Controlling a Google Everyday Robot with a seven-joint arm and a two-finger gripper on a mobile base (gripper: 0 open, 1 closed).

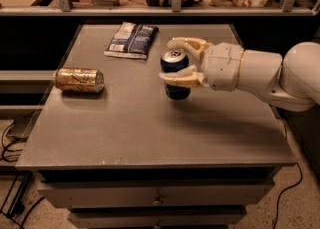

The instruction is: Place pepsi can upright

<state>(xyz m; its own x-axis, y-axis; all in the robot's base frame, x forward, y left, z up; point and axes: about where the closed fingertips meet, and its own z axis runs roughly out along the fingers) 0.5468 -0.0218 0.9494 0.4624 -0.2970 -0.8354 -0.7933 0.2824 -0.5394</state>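
Observation:
The pepsi can [176,75] is blue with a silver top and stands upright near the middle of the grey table [150,133]. Its base is at or just above the tabletop. My gripper [176,62] reaches in from the right and is opening around the can. One tan finger [184,43] lies behind the can's top and the other finger [181,78] crosses its front. The white arm [260,73] extends off to the right.
A gold can [79,80] lies on its side at the table's left. A dark snack bag [131,40] lies flat at the back. A shelf rail [170,9] with several items runs behind the table. Drawers [155,195] sit below the front edge.

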